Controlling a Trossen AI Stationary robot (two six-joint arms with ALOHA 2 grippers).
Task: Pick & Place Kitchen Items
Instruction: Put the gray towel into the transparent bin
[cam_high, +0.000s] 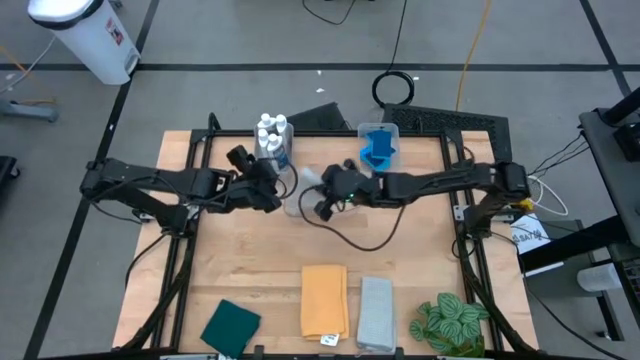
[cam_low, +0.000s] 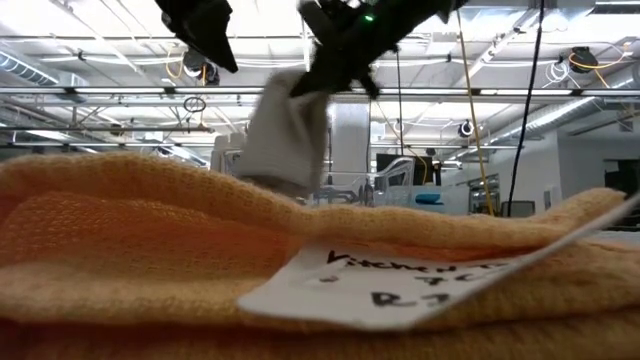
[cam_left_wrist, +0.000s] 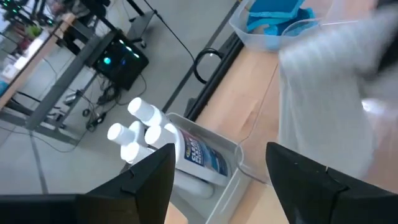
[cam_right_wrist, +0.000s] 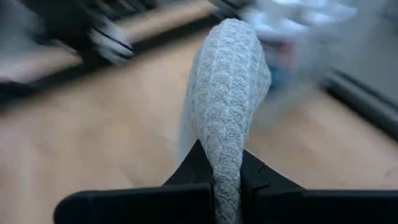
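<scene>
A grey cloth (cam_right_wrist: 227, 93) hangs from the right end effector (cam_right_wrist: 227, 186), whose two dark fingers are pinched tight on its bunched end. In the high view this cloth (cam_high: 308, 190) shows as a pale blurred patch at the centre of the frame, above the wooden counter (cam_high: 250, 270), between the two arms. In the low view it (cam_low: 285, 135) dangles at upper centre, clear of the surface, under the right end effector (cam_low: 325, 75).

The left end effector (cam_high: 272, 190) sits just left of the hanging cloth, its fingers spread wide and holding nothing; in the left wrist view the two fingers (cam_left_wrist: 149, 183) stand well apart, with the grey cloth (cam_left_wrist: 329, 81) blurred on the right side of the frame.

Just above the left end effector in the high view, small white bottles (cam_high: 272, 135) stand packed in a clear bin (cam_high: 284, 160) at the counter's upper edge. To the right of them, blue sponges (cam_high: 378, 148) lie in a second clear bin (cam_high: 392, 130), just above the right arm.

Along the lower edge of the high view lie three folded cloths: a dark green cloth (cam_high: 231, 325) at lower left, an orange cloth (cam_high: 324, 300) at lower centre with a white label (cam_high: 328, 340) at its bottom edge, and a second grey cloth (cam_high: 376, 313) just beside it on the right. A green leafy plant (cam_high: 450, 325) stands at lower right. The orange cloth (cam_low: 150, 250) and its handwritten label (cam_low: 400, 280) fill the foreground of the low view.
</scene>
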